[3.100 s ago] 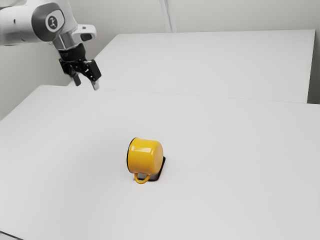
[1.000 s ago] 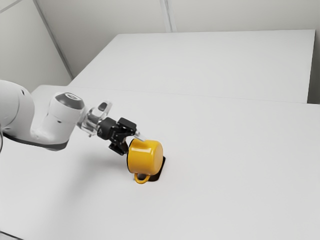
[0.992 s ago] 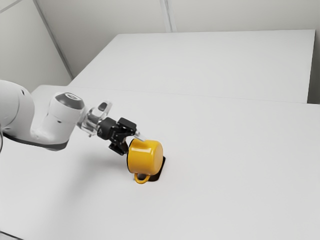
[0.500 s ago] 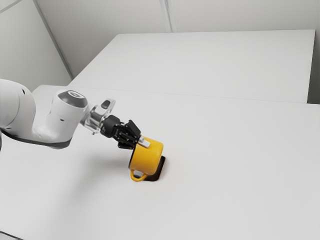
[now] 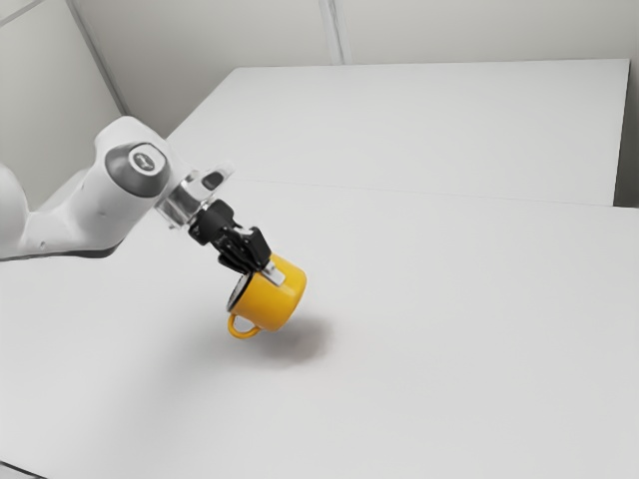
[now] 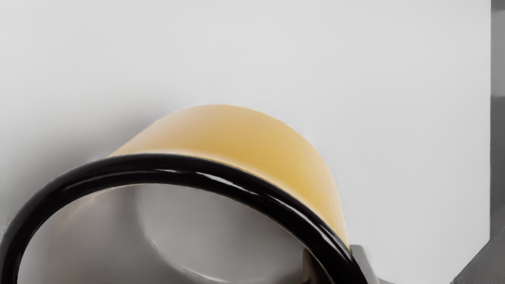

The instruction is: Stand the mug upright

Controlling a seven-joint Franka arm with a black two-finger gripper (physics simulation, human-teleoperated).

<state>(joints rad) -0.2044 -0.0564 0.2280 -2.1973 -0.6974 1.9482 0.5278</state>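
Observation:
In the exterior view my gripper (image 5: pixel 268 269) is shut on the upper side wall of the yellow mug (image 5: pixel 277 299), near its rim. The mug hangs tilted above the table, its black-rimmed mouth facing the exterior view's left and partly up, the handle on the lower left. In the wrist view one finger of my gripper (image 6: pixel 335 258) stands outside the wall of the mug (image 6: pixel 236 138) and the other inside, with the black rim between them. The grey inside of the mug shows too.
The white table (image 5: pixel 449 349) spreads under and around the mug, whose soft shadow falls below it. A second white surface (image 5: pixel 419 130) lies farther back, with pale walls behind.
My gripper came down to the lying mug and took hold of its wall. Since then the mug has risen off the table, shifted toward the exterior view's left and tipped its mouth further upward.

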